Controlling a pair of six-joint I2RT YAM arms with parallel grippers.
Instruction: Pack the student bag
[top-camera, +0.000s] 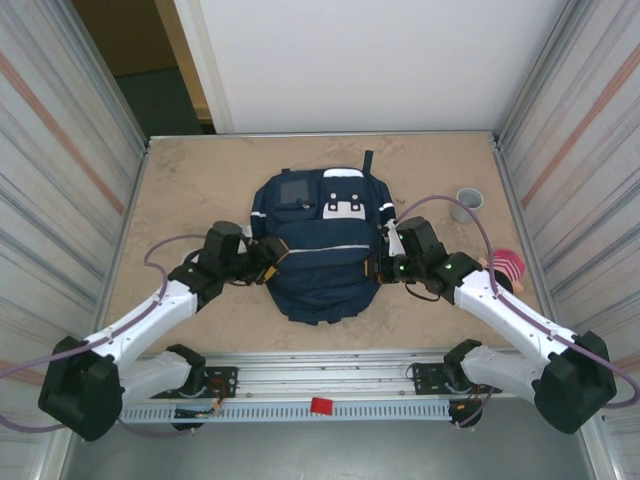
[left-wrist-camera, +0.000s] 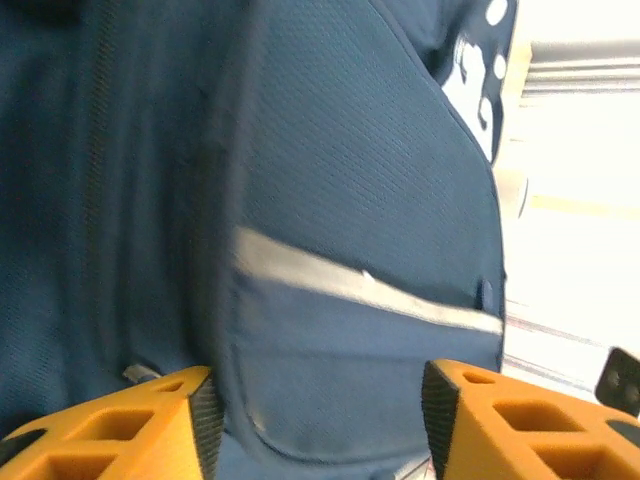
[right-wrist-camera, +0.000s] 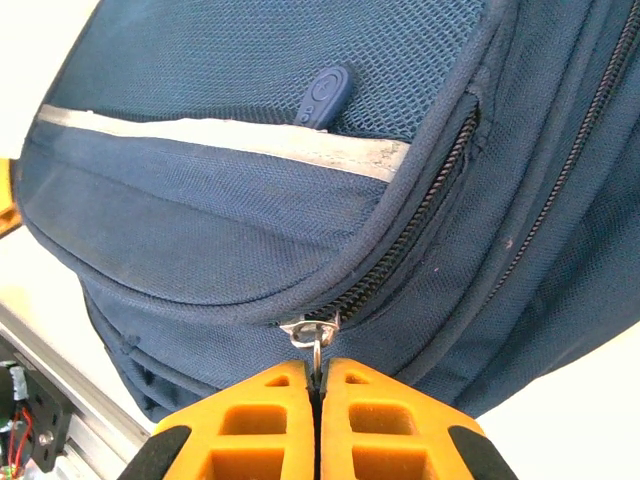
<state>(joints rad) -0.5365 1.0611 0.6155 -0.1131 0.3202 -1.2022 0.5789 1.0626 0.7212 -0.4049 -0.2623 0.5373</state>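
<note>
- Right claw (right-wrist-camera: 318, 388) is clenched on the metal zip pull (right-wrist-camera: 316, 338) of the bag (right-wrist-camera: 250, 200).
- Left claw (left-wrist-camera: 320, 420) is released, its fingers either side of a bag corner.
- Bag lies front up in the middle of the table (top-camera: 200, 190); its inside is hidden.
- Grey cup (top-camera: 467, 203) stands far right; contents unclear.
- Pink thing (top-camera: 508, 266) is half hidden behind the right arm (top-camera: 505, 305).

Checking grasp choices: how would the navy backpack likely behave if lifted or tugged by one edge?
Probably floppy: the navy backpack is soft fabric lying slumped on the table, so it would likely fold rather than lift whole. Tugging the zipper pull pinched by the right gripper may drag the whole bag.
</note>
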